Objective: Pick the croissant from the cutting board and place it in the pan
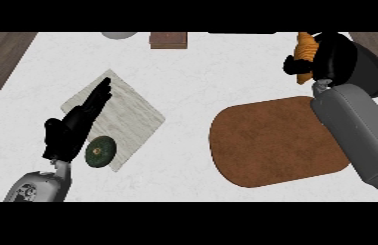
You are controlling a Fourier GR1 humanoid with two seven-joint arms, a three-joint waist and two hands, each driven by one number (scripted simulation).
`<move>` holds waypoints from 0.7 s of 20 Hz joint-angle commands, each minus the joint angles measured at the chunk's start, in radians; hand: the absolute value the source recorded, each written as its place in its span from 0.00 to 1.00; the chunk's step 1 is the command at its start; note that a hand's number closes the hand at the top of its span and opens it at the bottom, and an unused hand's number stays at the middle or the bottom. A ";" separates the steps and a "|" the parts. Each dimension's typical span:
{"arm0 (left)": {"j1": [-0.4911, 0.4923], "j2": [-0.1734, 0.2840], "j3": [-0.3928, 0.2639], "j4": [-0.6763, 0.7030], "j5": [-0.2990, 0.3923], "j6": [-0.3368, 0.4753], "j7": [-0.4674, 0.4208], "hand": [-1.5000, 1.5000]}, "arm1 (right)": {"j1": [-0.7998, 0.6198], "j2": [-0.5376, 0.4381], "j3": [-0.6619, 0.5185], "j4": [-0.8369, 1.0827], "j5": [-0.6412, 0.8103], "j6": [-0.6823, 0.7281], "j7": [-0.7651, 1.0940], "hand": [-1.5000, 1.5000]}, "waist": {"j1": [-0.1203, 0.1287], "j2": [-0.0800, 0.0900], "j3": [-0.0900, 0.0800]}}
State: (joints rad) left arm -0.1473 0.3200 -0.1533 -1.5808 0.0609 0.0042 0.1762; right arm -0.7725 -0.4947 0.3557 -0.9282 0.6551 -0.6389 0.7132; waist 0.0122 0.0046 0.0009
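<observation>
At worktop's far right corner: right hand curled round croissant.
Left hand: open, resting over pale square mat.
Risk: pan only partly visible; croissant could land off target.

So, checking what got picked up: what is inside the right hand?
The right hand curls around an orange croissant; only its left part shows. The rest is covered by the fingers.

Orange croissant in curled right hand, beyond brown board.
</observation>
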 commanded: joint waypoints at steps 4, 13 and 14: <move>-0.056 -0.030 0.001 0.013 -0.037 0.018 0.038 0.50 | -0.006 -0.049 -0.152 0.298 -0.055 -0.116 -0.293 1.00 | 0.010 0.007 0.001; -0.067 -0.026 0.020 0.052 -0.005 -0.054 -0.024 0.50 | -0.072 -0.118 -0.322 0.590 -0.152 -0.160 -0.619 1.00 | 0.036 0.021 0.003; -0.052 -0.079 -0.036 0.022 -0.050 -0.002 0.005 0.50 | -0.102 -0.115 -0.332 0.624 -0.149 -0.167 -0.611 1.00 | 0.044 0.022 0.004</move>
State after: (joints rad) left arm -0.1946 0.2826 -0.1563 -1.5666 0.0352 -0.0163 0.1825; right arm -0.8379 -0.5876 0.0777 -0.4090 0.5307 -0.7931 0.1937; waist 0.0445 0.0213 0.0037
